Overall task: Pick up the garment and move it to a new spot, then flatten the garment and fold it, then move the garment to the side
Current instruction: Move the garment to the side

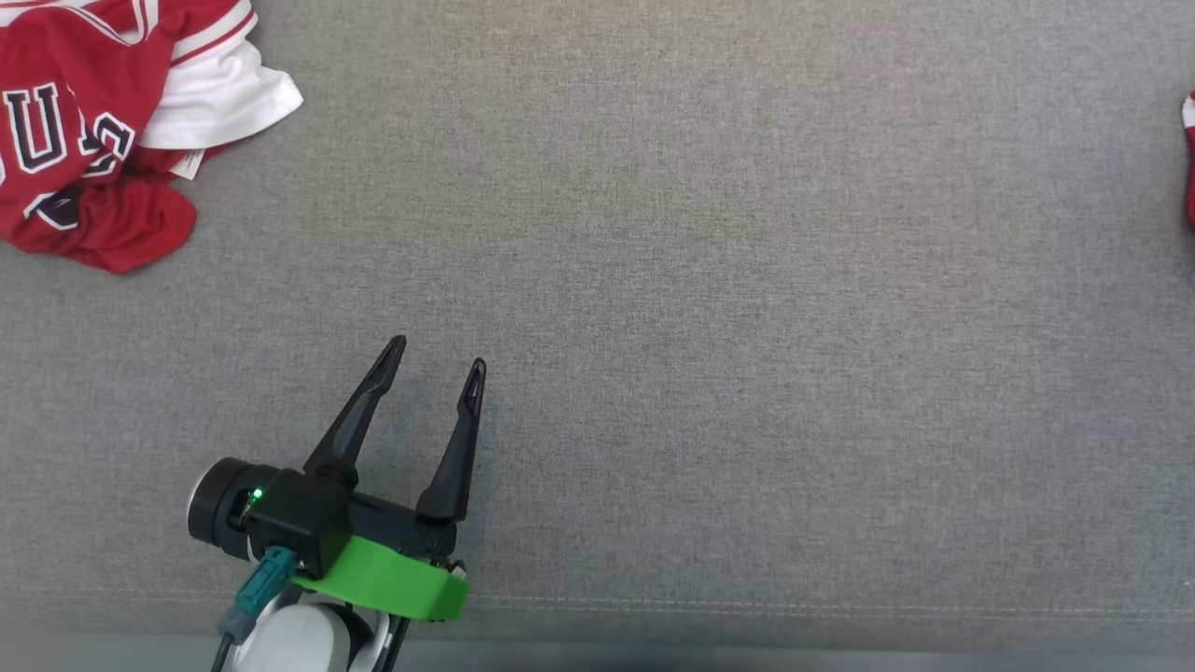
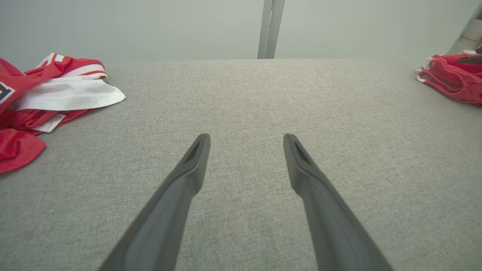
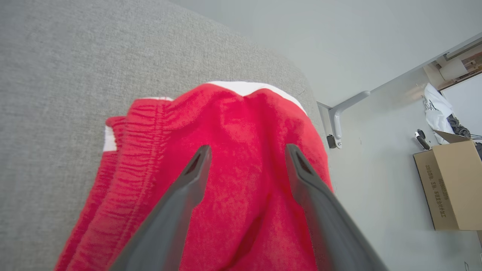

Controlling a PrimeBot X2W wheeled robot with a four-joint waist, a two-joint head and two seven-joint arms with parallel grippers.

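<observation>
The garment (image 3: 233,113), red knit with a ribbed waistband and white trim, lies bunched at the grey table's right end, close to the edge. My right gripper (image 3: 247,147) hangs just above it, fingers spread apart and gripping nothing. The same garment (image 2: 452,75) shows far right in the left wrist view, and a sliver of it (image 1: 1189,159) at the head view's right border. My left gripper (image 1: 437,353) rests open near the table's front left, its fingers (image 2: 188,180) over bare cloth.
A crumpled red and white jersey (image 1: 84,131) with dark lettering lies at the table's far left corner, also seen as the jersey (image 2: 45,86) from the left wrist. Beyond the right table edge (image 3: 316,105) stands a cardboard box (image 3: 448,184) on the floor.
</observation>
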